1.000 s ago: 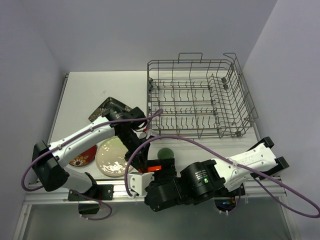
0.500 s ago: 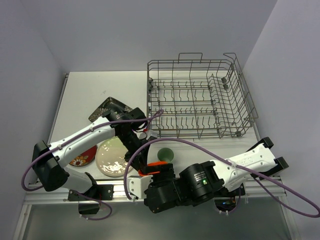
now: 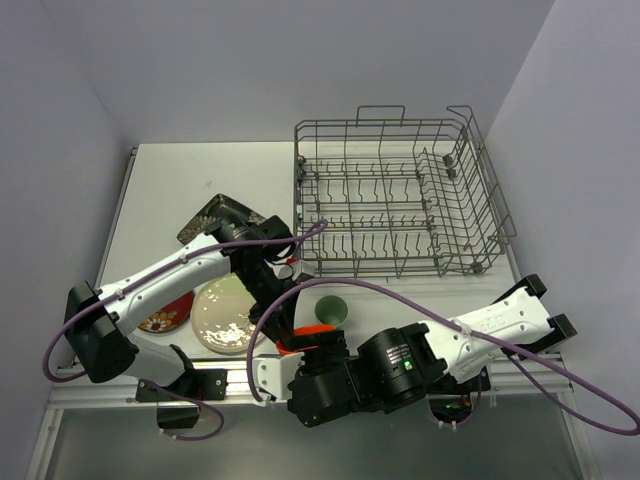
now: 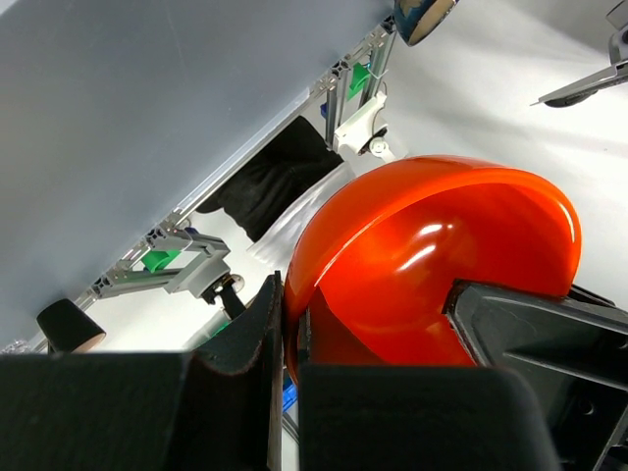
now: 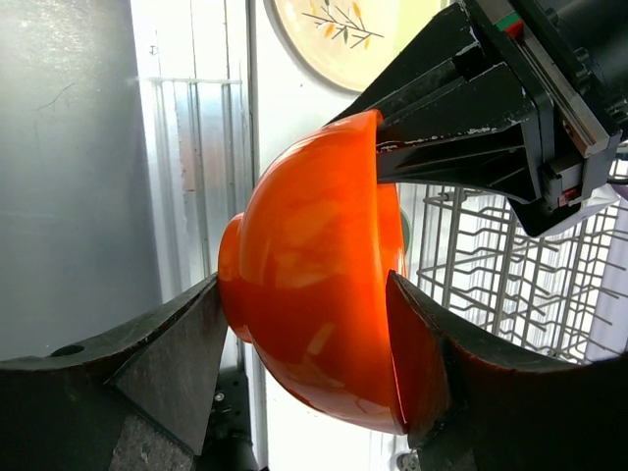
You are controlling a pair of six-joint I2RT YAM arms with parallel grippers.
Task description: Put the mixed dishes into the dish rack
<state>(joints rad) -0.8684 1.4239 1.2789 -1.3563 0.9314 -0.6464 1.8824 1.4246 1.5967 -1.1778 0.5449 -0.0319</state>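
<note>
The small orange bowl (image 3: 312, 336) hangs on its side above the table's near edge, between both grippers. My left gripper (image 4: 285, 294) is shut on the bowl's (image 4: 432, 245) rim, pinching the wall. My right gripper (image 5: 304, 314) spans the bowl (image 5: 314, 294), one finger on its foot and the other against its rim. The pale green cup (image 3: 329, 307) stands just behind. The cream leaf-sprig plate (image 3: 222, 318), red flowered plate (image 3: 165, 318) and black square plate (image 3: 215, 215) lie on the left. The grey wire dish rack (image 3: 400, 195) holds no dishes.
The rack fills the table's back right, and its tines (image 5: 510, 275) show close beside the bowl in the right wrist view. Purple cables (image 3: 400, 292) loop over both arms. The aluminium rail (image 3: 210, 380) runs along the near edge under the grippers.
My right gripper's jaws have narrowed onto the bowl, and that arm has shifted slightly toward the near edge, uncovering the green cup. The left gripper still holds the rim.
</note>
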